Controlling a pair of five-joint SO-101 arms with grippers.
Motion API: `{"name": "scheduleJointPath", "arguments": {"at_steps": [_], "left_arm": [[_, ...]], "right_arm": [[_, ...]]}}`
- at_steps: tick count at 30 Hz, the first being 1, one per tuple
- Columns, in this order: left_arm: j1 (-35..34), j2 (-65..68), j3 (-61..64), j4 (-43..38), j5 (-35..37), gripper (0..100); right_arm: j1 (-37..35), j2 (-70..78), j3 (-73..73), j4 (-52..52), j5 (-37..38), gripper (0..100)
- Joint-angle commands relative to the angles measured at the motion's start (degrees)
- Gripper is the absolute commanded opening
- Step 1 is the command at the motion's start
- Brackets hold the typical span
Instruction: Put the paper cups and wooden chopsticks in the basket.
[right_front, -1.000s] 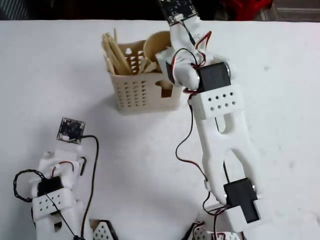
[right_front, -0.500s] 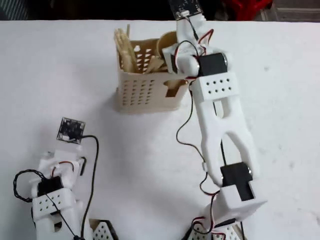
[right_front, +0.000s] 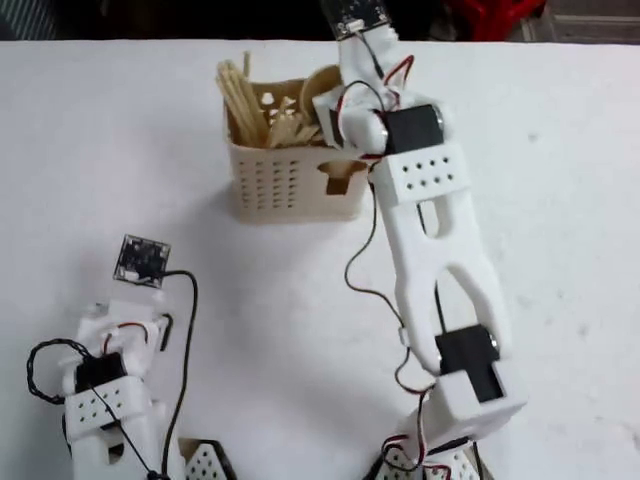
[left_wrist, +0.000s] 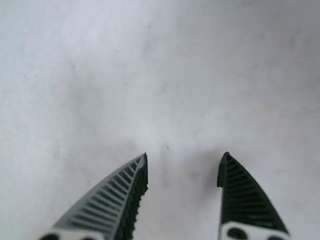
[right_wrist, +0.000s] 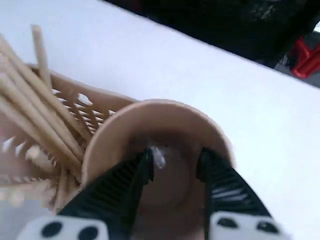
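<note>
A cream perforated basket (right_front: 290, 180) stands at the far middle of the table. Wooden chopsticks (right_front: 243, 100) lean in its left corner, and a brown paper cup (right_front: 318, 85) sits upright in its right side. My right arm (right_front: 425, 190) stretches up the table to the basket. My right gripper (right_wrist: 175, 160) is open, with both fingertips (right_wrist: 142, 170) dipped inside the mouth of the paper cup (right_wrist: 160, 125); the chopsticks (right_wrist: 35, 110) lie beside it. My left gripper (left_wrist: 182, 157) is open over bare white table, on the arm (right_front: 105, 385) folded at the near left.
The white table (right_front: 150, 130) runs to a dark edge at the back. A small circuit board (right_front: 141, 259) with a black cable is mounted on the left arm. Red and dark objects (right_front: 495, 15) sit beyond the far edge.
The basket slid a little right, then back left, turning slightly with the chopsticks. My right arm stretched further forward at the basket. The left arm stayed still.
</note>
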Motion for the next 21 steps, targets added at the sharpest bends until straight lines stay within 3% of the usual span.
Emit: {"name": "scheduleJointPath", "arguments": {"at_steps": [1, 9, 21], "left_arm": [[0.5, -0.7, -0.5, -0.7, -0.6, 24], [0.5, -0.7, -0.5, -0.7, -0.6, 24], [0.5, -0.7, -0.5, -0.7, -0.6, 24]], "right_arm": [[0.5, -9.5, -2.0, 0.4, -0.3, 16.3], [1.6, -19.2, -0.4, 1.5, -0.3, 16.6], [1.7, -8.3, 6.9, 1.1, -0.3, 16.6]]}}
